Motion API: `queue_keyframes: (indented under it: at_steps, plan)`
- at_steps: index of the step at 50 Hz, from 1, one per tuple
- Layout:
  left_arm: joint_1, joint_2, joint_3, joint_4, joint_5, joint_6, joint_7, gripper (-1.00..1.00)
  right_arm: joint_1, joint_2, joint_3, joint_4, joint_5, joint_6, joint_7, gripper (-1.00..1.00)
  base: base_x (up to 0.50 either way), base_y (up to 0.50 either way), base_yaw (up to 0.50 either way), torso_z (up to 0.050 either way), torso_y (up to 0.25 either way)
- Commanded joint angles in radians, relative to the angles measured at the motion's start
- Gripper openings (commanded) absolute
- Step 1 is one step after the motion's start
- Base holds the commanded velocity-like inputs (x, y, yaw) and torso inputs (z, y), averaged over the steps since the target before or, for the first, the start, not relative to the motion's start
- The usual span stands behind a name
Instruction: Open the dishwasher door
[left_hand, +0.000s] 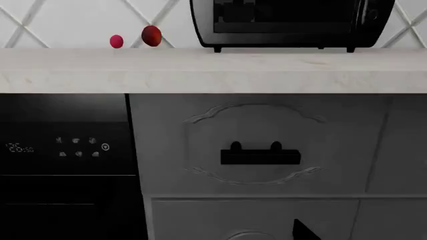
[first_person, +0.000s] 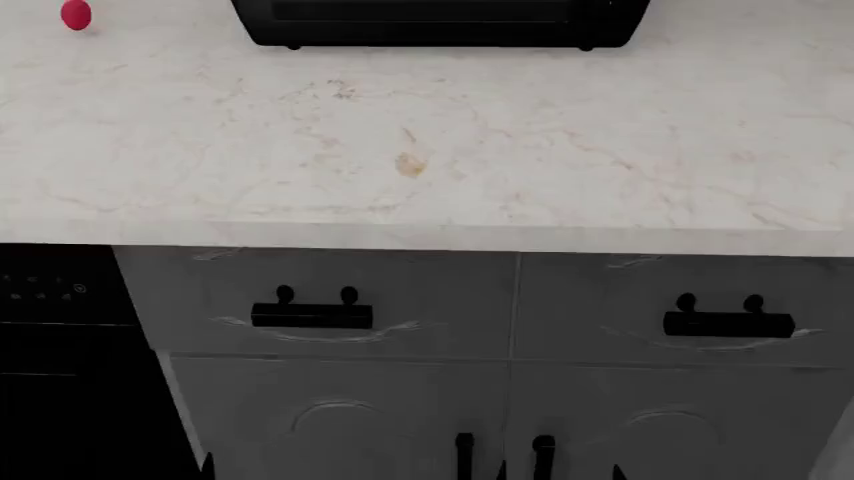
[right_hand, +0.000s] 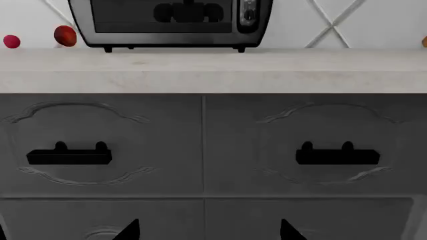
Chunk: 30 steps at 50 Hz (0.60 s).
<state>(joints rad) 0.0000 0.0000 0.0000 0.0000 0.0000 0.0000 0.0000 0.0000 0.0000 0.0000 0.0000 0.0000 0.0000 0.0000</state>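
the dishwasher door (first_person: 60, 370) sits at the far left under the pale surface (first_person: 427, 130), left of the grey drawer fronts (first_person: 320, 300). only dark tips of the jaws show at the wrist views' edges, apart from the door; cannot tell how wide either stands.

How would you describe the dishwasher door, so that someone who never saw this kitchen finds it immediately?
Start at the pale marble countertop and look below its front edge. At the far left of the grey cabinet fronts sits the dishwasher door. It alone is flat glossy black, with small pale touch icons and a digital display instead of embossed trim and a black handle.
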Motion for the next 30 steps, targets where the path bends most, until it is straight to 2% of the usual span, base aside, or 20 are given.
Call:
queue_keyframes:
  at_steps: [1, 19, 30]
  plan:
    - [-0.001, -0.016, 0.018, 0.000, -0.016, -0.001, -0.018, 1.00, 0.004, 0.010, -0.012, 0.010, 0.010, -0.006, 0.012, 1.00, 0.00, 0.00, 0.00, 0.000, 0.000]
    - [-0.011, -0.065, 0.075, -0.001, -0.056, 0.021, -0.045, 1.00, -0.011, 0.061, -0.071, -0.019, 0.076, -0.020, 0.050, 1.00, 0.00, 0.00, 0.00, 0.000, 0.000]
    - [-0.009, -0.079, 0.091, -0.010, -0.078, 0.032, -0.055, 1.00, -0.019, 0.075, -0.087, -0.010, 0.102, -0.028, 0.059, 1.00, 0.00, 0.47, 0.00, 0.000, 0.000]
